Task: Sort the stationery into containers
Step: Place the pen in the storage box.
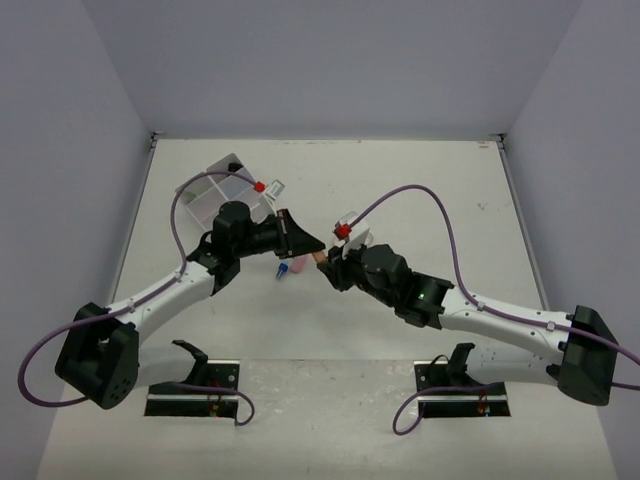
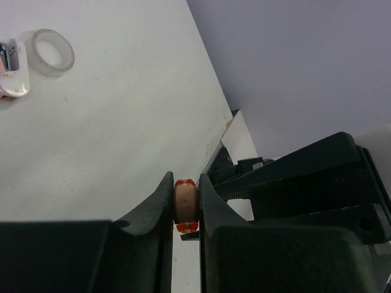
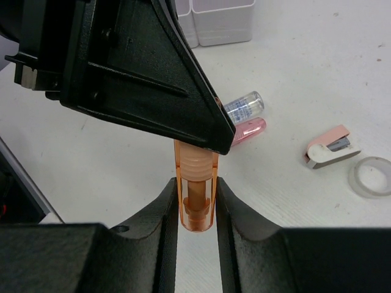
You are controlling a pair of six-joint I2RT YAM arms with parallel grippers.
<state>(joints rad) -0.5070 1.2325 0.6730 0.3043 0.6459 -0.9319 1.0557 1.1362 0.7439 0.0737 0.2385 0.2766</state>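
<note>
1. The orange highlighter (image 3: 195, 165) is held between the two grippers near the middle of the table (image 1: 420, 180), one end in each.
2. The left gripper (image 2: 185, 190) is closed on one end of the orange highlighter. In the left wrist view its fingers press on both sides of the rounded, orange-rimmed tip.
3. The right gripper (image 3: 195, 210) is closed on the other end. In the right wrist view the barrel runs from between its fingers up to the underside of the left gripper's black body.
4. The pink highlighter (image 3: 247, 131) lies on the table just beside the held one, on the side toward the left arm.
5. The blue highlighter (image 3: 244, 105) lies alongside the pink highlighter, touching it or nearly so, with its clear cap pointing the same way.
6. The small pink and white item (image 3: 330, 146) lies apart from the highlighters, on the far side of the right gripper. It is a stapler.
7. The clear tape roll (image 3: 371, 177) lies flat just beside the small pink and white item.
8. The white divided tray (image 1: 207, 178) stands at the far left of the table, behind the left arm and well apart from the loose items. Its contents cannot be made out from these views.
</note>
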